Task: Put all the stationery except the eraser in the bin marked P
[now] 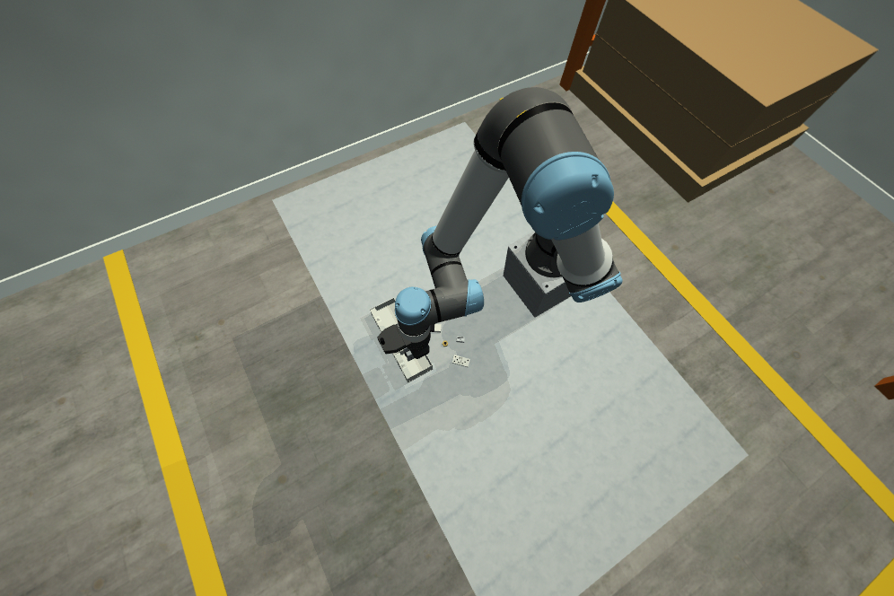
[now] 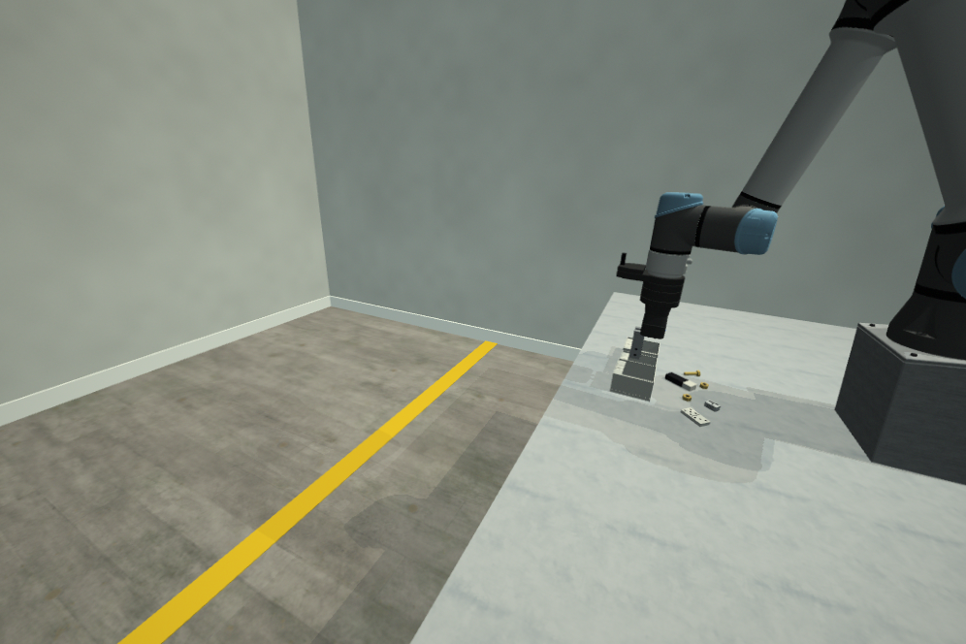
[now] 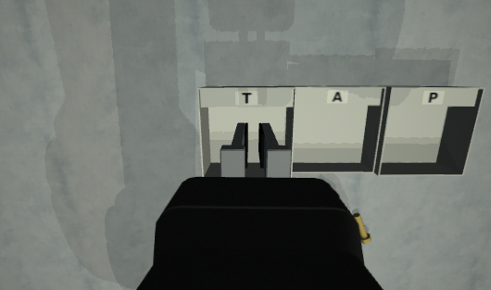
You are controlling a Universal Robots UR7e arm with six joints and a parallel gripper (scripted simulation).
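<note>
My gripper [image 1: 408, 354] [image 2: 636, 354] [image 3: 253, 136] is slightly open, over bin T [image 2: 630, 385] [image 3: 205, 135]. Nothing shows between its fingers. Bin P [image 1: 382, 317] [image 3: 456, 137] stands at the other end of the row, and nothing shows on its visible floor. An eraser [image 2: 679, 380] with a black sleeve and white end lies on the table; its white end [image 1: 437, 328] shows beside the arm. A small grey block [image 1: 460, 339] [image 2: 712, 405], perhaps a sharpener, lies nearer the robot base.
Bin A [image 3: 371, 137] stands between T and P. A white domino [image 1: 460, 360] [image 2: 694, 416], two brass nuts [image 2: 703, 384] [image 2: 687, 397] and a brass bolt [image 2: 692, 372] [image 3: 361, 228] lie on the table between the bins and the robot base. The black gripper body hides part of the wrist view.
</note>
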